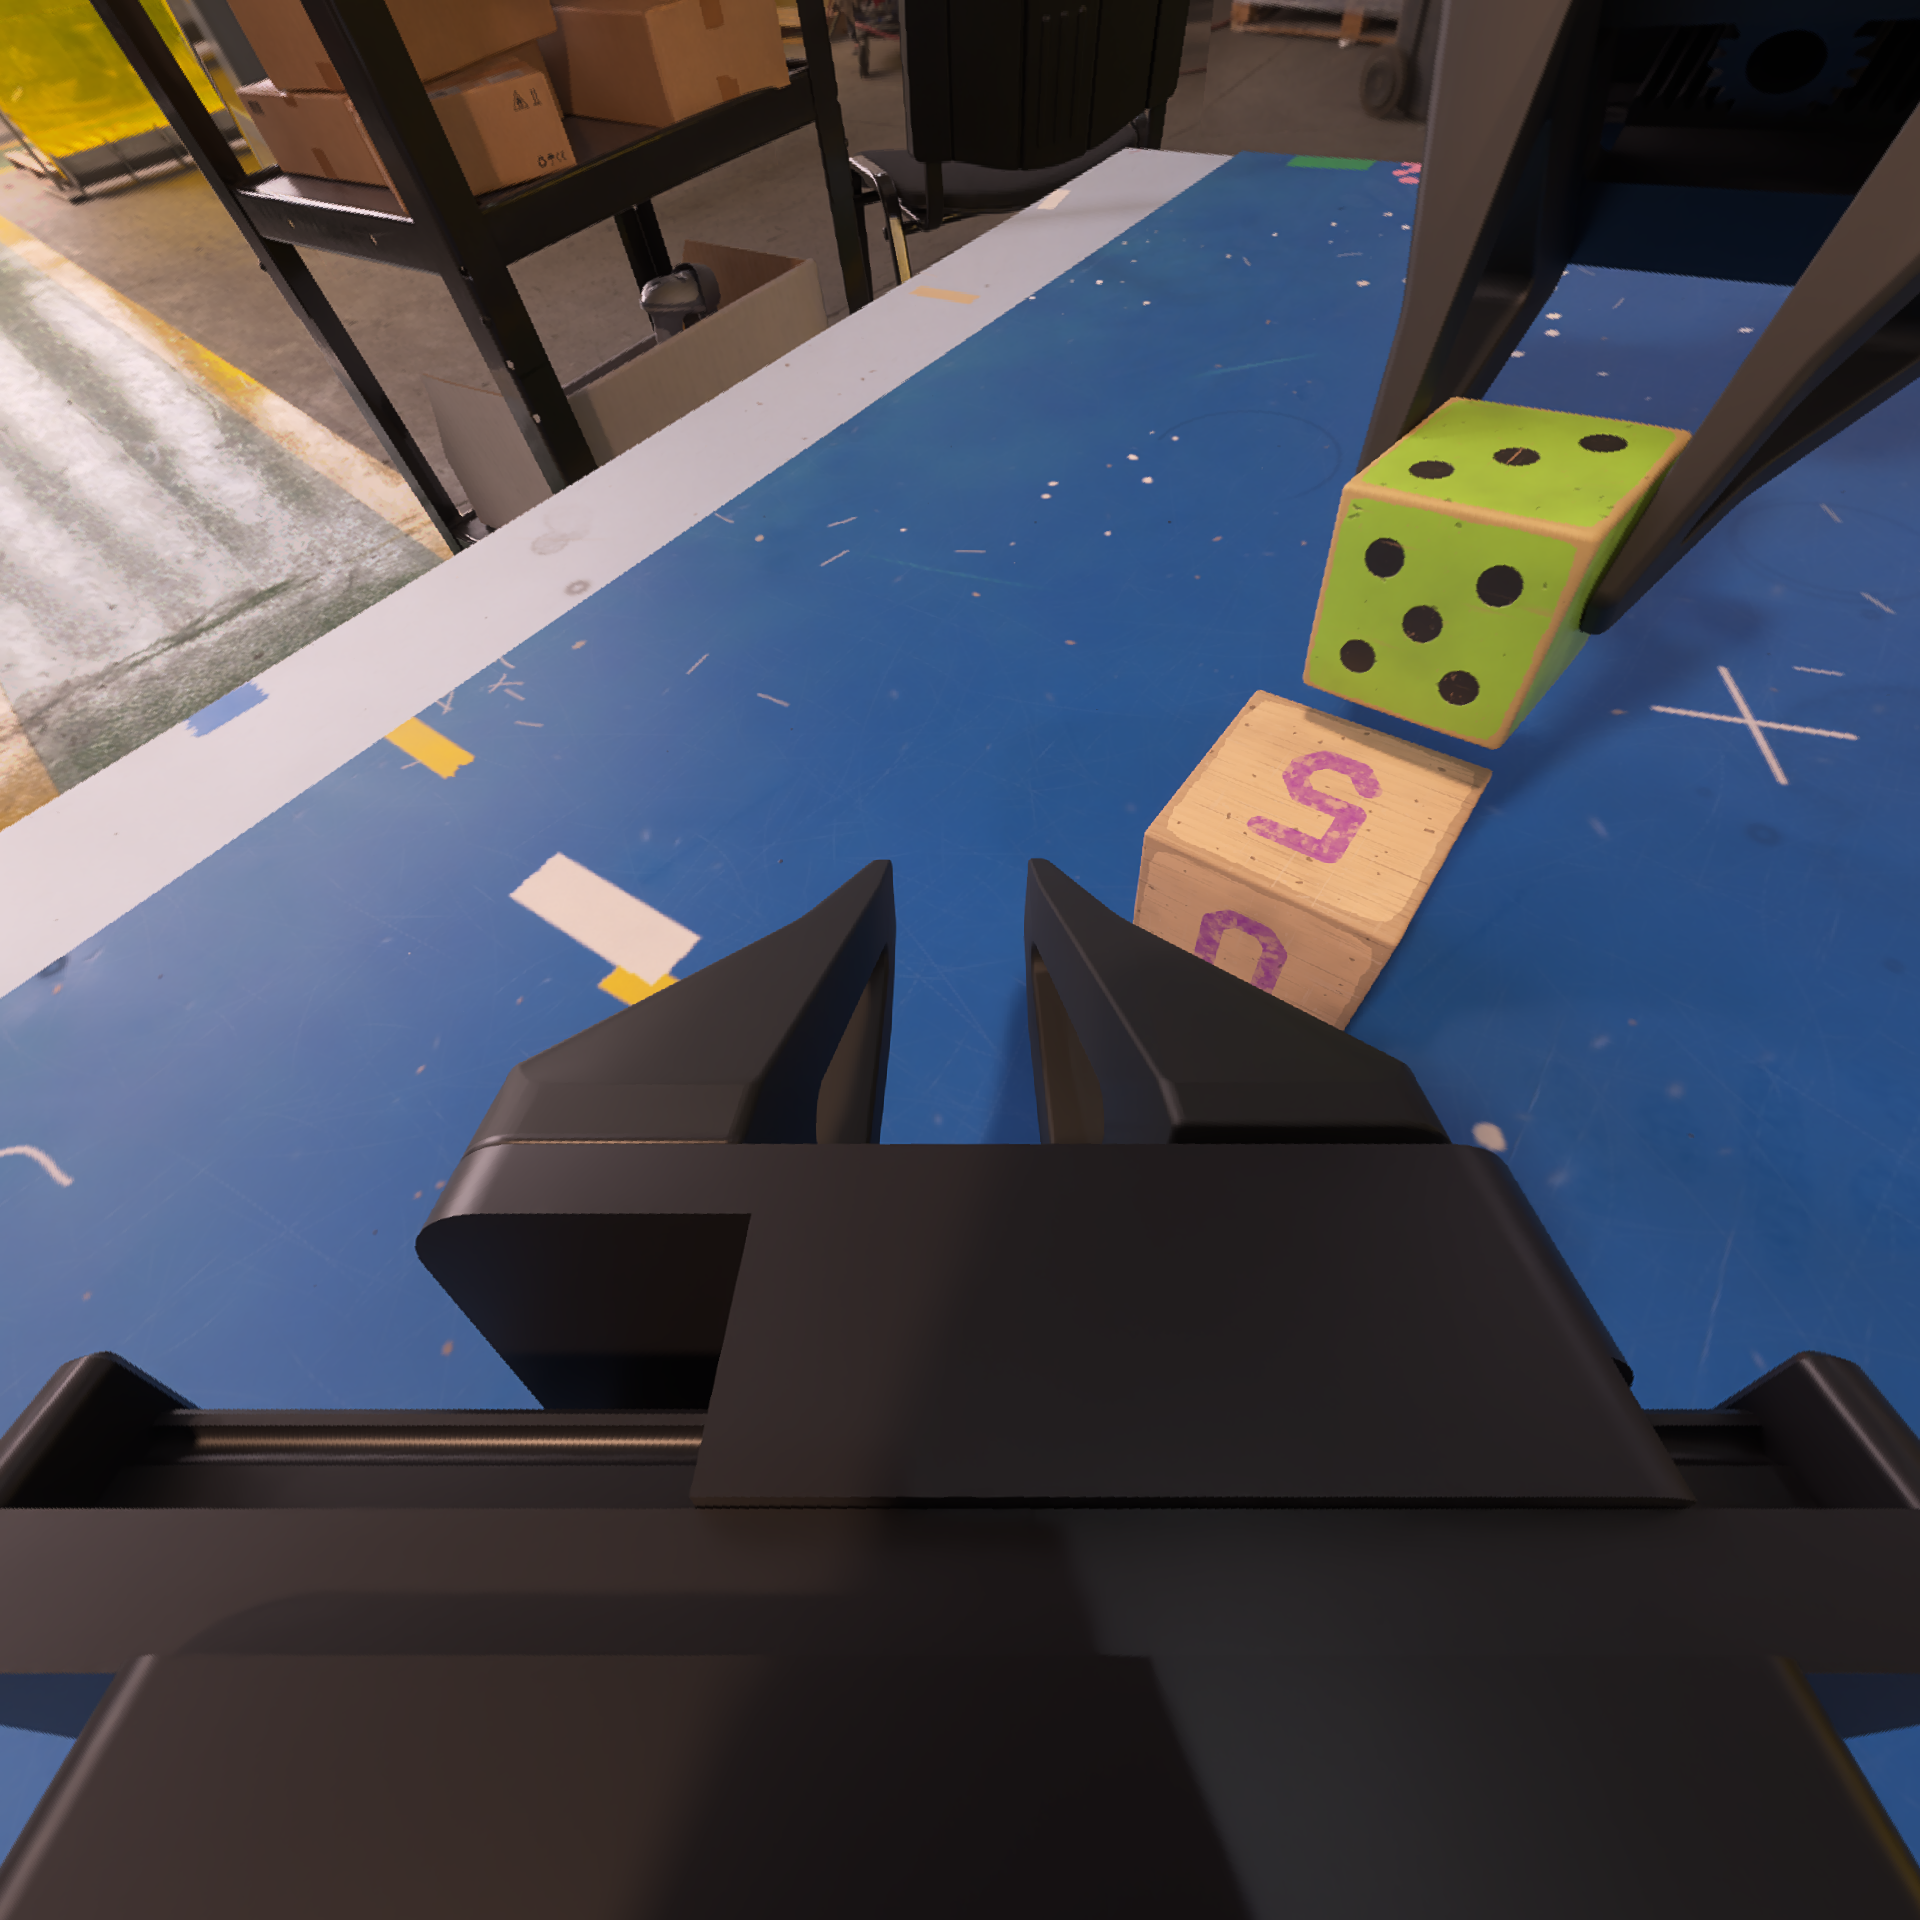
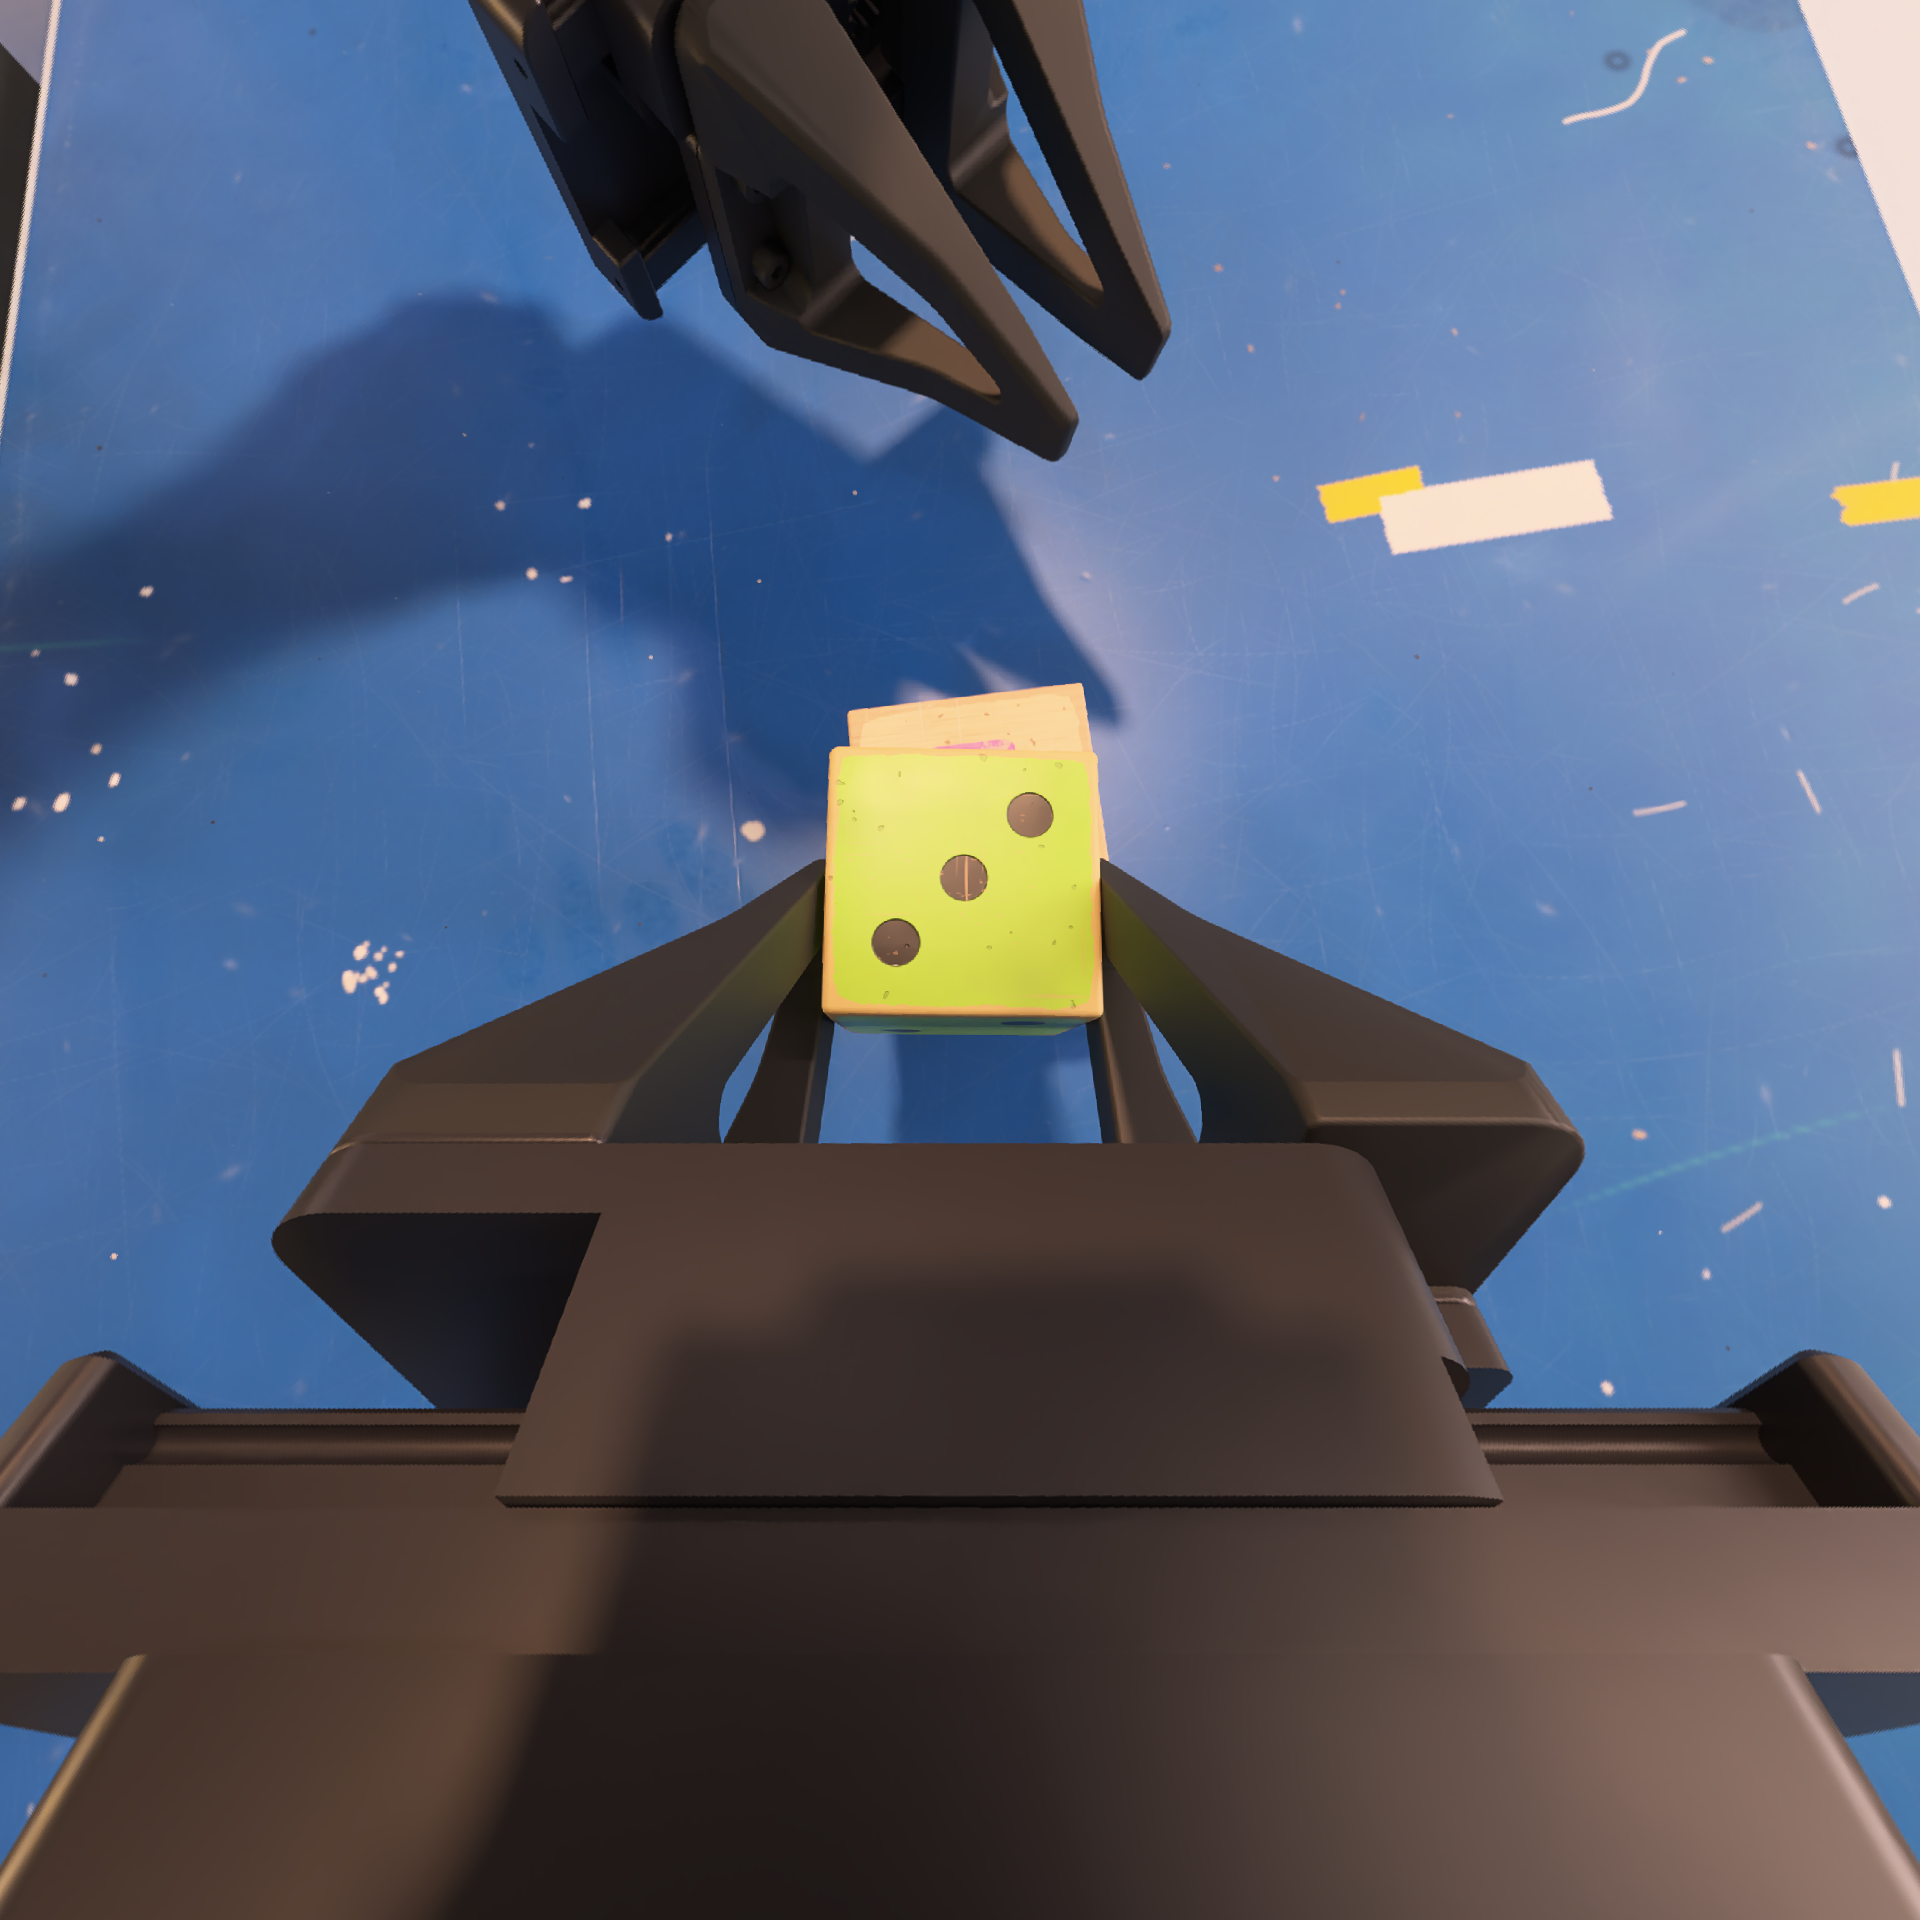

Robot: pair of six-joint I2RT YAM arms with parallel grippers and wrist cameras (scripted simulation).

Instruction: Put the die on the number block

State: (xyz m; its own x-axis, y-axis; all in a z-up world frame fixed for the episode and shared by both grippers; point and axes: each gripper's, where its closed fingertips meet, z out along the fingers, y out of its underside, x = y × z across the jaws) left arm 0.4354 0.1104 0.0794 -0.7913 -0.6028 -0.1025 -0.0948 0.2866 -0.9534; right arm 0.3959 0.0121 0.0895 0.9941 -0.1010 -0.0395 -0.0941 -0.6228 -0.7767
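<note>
Blue and scuffed, the counter point(image 1: 935, 582) carried bits of white and yellow tape, with dark shelving and cardboard boxes point(image 1: 499, 94) beyond its pale edge. The right hand point(image 2: 961, 883) pinched the green die point(image 2: 961, 883) between its two fingers, one on each side face, the three-pip face turned toward its camera. In the left wrist view the die point(image 1: 1455, 582) hung clear of the counter, just above and slightly beyond the wooden number block point(image 1: 1299, 842), apparently not touching it. The left hand point(image 1: 958, 883) hovered empty beside the block, its fingers a narrow gap apart.

By my reading, the pick-up and carry were done. What remained was a small shift to centre the die over the block, lowering it onto the top face, then letting go.
</note>
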